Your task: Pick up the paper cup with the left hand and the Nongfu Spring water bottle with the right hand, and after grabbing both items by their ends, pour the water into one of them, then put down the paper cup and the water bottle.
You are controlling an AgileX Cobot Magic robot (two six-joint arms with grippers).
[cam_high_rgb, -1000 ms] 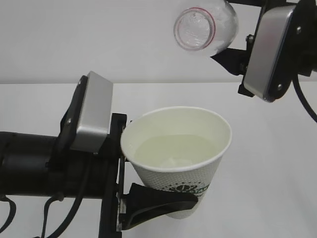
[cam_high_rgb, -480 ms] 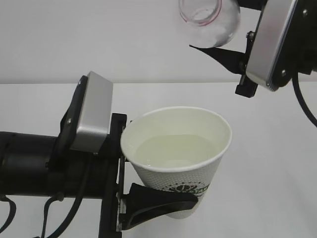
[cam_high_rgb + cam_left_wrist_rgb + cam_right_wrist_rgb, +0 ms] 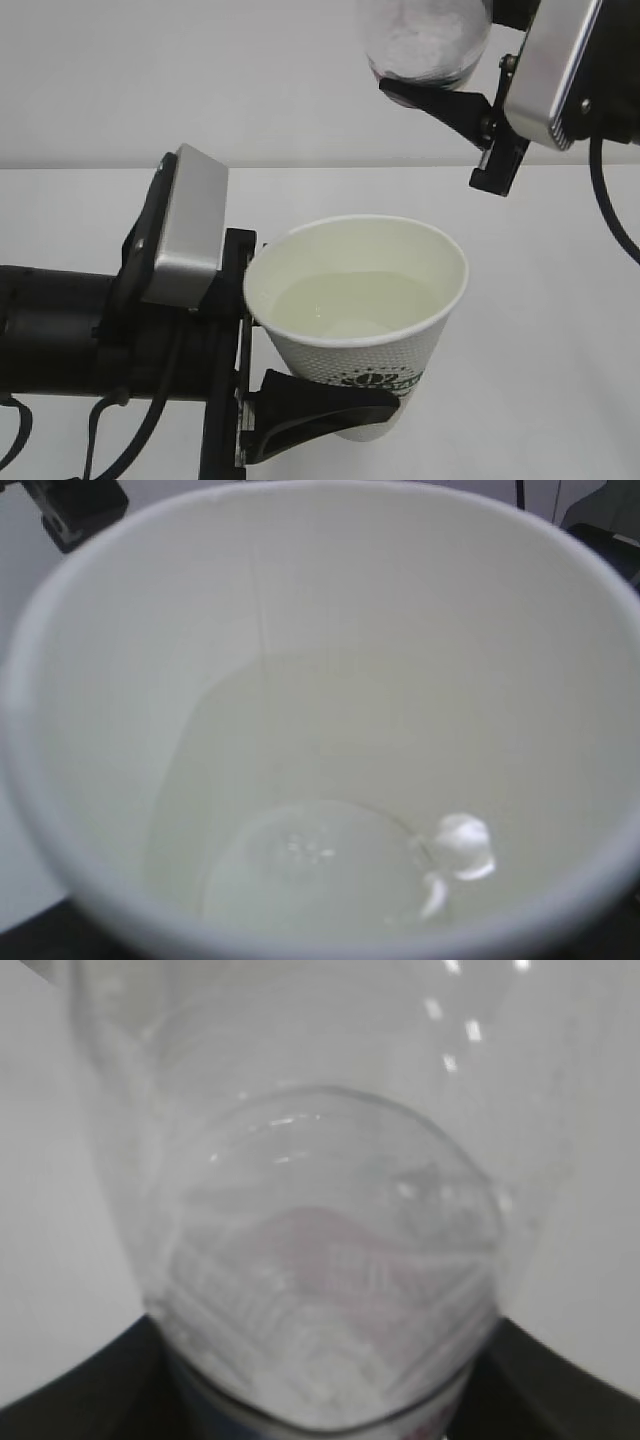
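The white paper cup (image 3: pixel 355 330) with a dark green logo stands upright in the lower middle. My left gripper (image 3: pixel 340 400) is shut on its lower end, one black finger (image 3: pixel 320 408) curving round the front. Clear water (image 3: pixel 350 305) fills it about halfway; the left wrist view looks straight down into the paper cup (image 3: pixel 330 630) at the water (image 3: pixel 320 865), and my fingers are hidden there. The clear Nongfu Spring water bottle (image 3: pixel 425 40) hangs at the top edge, above and right of the cup, my right gripper (image 3: pixel 445 70) shut on it. It fills the right wrist view as the ribbed bottle (image 3: pixel 320 1260).
A white table (image 3: pixel 560 350) runs back to a plain white wall (image 3: pixel 150 80). The left arm's black body with its grey plate (image 3: pixel 185 230) lies left of the cup. The right arm's grey plate (image 3: pixel 550 70) is at the top right.
The right gripper has swung the bottle up and back; its red-ringed mouth, which faced the camera above the cup, has left the top of the view. The cup and left arm have not moved.
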